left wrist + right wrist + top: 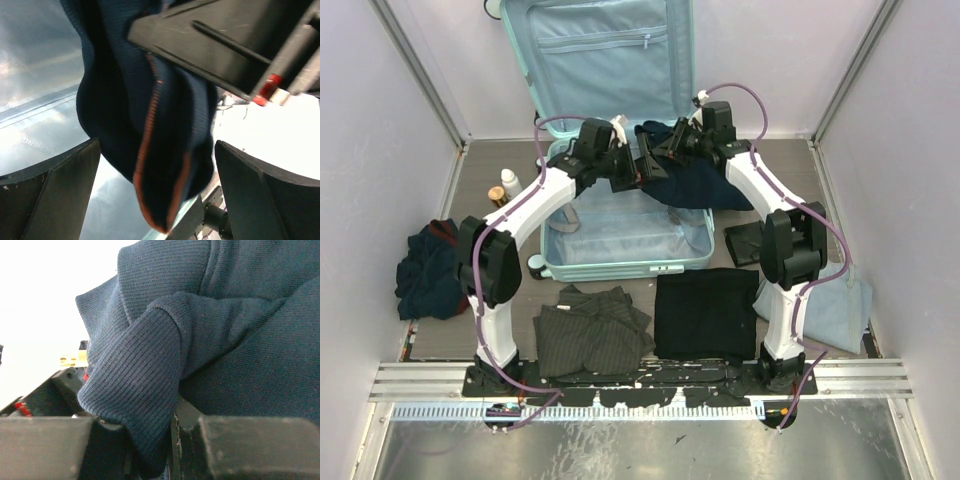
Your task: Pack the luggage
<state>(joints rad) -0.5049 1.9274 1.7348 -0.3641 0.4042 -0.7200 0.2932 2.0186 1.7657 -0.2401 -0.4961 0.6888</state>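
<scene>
On my overhead feed the luggage (620, 268) lies open at the back middle of the table (790, 180); its base is flat, and its lid (600, 60) stands upright against the rear wall, showing the light blue lining and zip pocket.

Both arms rise from their mounts at the near edge, bend at the elbow and lean inward over the open base, so the two wrists come nearly nose to nose above its rear half.

The right gripper (652, 160) points left towards the other arm; its fingers (250, 445) are clamped on a fold of a navy garment (705, 185); the ribbed cloth bulges out above the jaws in the right wrist view; the rest of it sags over the back right corner of the base and spills across the right rim.

The left gripper (626, 168) points right; its fingers (55, 195) are spread wide and hold nothing; in the left wrist view a hanging lobe of the navy cloth, edged with an orange trim (147, 130), drops between them; I cannot tell whether it brushes either pad.

In front of the luggage a striped dark garment (590, 330) and a black folded garment (705, 312) lie side by side; a crumpled dark heap (430, 270) sits to the left, small bottles (505, 185) stand behind it, and a pale blue cloth (835, 310) lies at the right edge.
</scene>
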